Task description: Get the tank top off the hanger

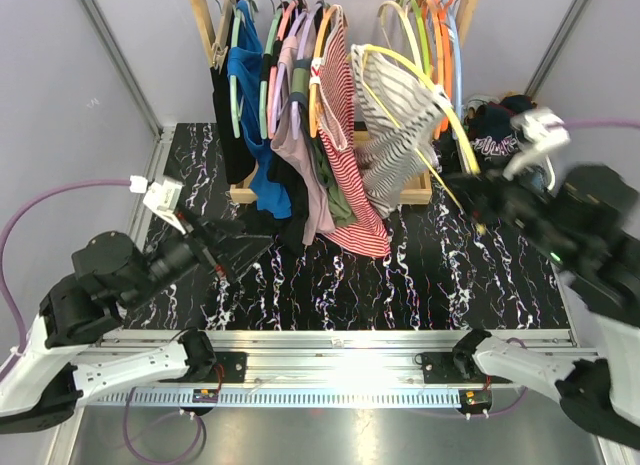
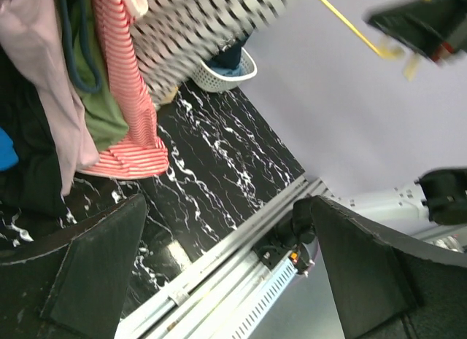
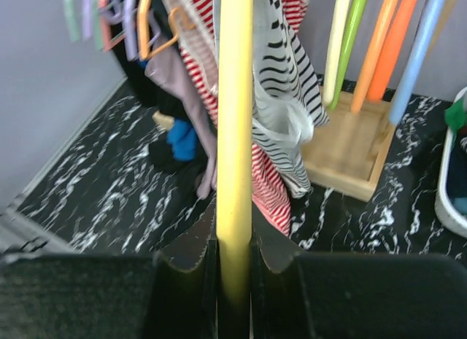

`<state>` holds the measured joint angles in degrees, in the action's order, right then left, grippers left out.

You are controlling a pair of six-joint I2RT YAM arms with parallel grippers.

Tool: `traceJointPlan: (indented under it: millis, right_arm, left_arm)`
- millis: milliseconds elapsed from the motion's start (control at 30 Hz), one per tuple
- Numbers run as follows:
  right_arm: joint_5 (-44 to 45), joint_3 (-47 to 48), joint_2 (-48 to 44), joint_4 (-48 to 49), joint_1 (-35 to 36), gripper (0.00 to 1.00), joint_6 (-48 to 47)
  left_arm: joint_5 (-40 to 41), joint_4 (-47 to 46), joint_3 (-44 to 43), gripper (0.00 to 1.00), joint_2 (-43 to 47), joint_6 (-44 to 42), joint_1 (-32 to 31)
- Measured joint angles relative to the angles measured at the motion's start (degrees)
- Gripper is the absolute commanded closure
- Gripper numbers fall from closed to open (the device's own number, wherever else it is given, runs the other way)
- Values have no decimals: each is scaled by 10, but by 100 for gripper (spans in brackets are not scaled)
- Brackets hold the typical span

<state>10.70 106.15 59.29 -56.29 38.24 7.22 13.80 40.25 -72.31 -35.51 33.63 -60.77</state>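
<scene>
The black-and-white striped tank top [image 1: 395, 125] hangs on a yellow hanger [image 1: 447, 110] at the right of the clothes rack. The hanger is tilted out toward my right gripper [image 1: 482, 200], which is shut on its lower end. In the right wrist view the yellow hanger [image 3: 235, 120] runs straight up from the closed gripper [image 3: 235, 259], with the tank top [image 3: 288, 84] draped behind it. My left gripper [image 1: 235, 250] is open and empty, high over the table left of the hanging clothes. The left wrist view shows the open gripper [image 2: 226, 244] and the tank top [image 2: 197, 25] far off.
A wooden rack [image 1: 415, 190] holds a red striped top [image 1: 345, 135], a blue garment [image 1: 250, 85], pink, green and black clothes, and empty coloured hangers [image 1: 435, 25]. A white basket [image 2: 222, 73] with dark clothes stands at the back right. A metal rail [image 1: 340, 340] edges the table front.
</scene>
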Motion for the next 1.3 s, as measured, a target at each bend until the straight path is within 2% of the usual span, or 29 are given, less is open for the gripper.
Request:
traceJointPlan:
  millis: [133, 233, 367, 433, 633, 767, 833, 867, 933, 967, 1000, 1033, 1100, 1300]
  right_arm:
    - [-45, 5, -94, -82, 0, 100, 31]
    - [-77, 55, -140, -155, 0, 100, 56]
    - [-135, 143, -156, -214, 0, 100, 94]
    - [-155, 156, -156, -222, 0, 100, 108]
    - [-202, 133, -155, -254, 0, 100, 142]
    - [-216, 127, -155, -267, 0, 100, 152]
    - [-224, 127, -155, -268, 0, 100, 156]
    - [-225, 127, -155, -268, 0, 100, 156]
    - [-224, 127, -155, -268, 0, 100, 157]
    - [-224, 127, -155, -268, 0, 100, 157]
    - [-223, 127, -155, -268, 0, 100, 158]
    - [-223, 127, -155, -268, 0, 100, 158]
    - [-222, 127, -155, -268, 0, 100, 160]
    - [-203, 127, -155, -267, 0, 100, 163]
  left_arm:
    - [2, -10, -47, 1, -62, -28, 0]
    - [-6, -7, -105, 1, -133, -51, 0]
    - [-38, -15, -209, 1, -252, -73, 0]
    - [-51, -24, -237, 1, -297, -79, -1]
    - [-61, -40, -245, 1, -397, -99, -36]
    - [-38, -53, -238, 1, -417, -112, -58]
    - [-16, -64, -233, 9, -417, -116, -60]
    - [-3, -73, -229, 27, -416, -118, -60]
    - [21, -79, -227, 50, -416, -122, -59]
    - [32, -80, -226, 71, -416, -123, -59]
    - [42, -85, -224, 82, -415, -122, -60]
    - [49, -87, -224, 89, -414, -125, -60]
    - [67, -89, -220, 100, -410, -131, -60]
    - [120, -82, -220, 100, -390, -129, -60]
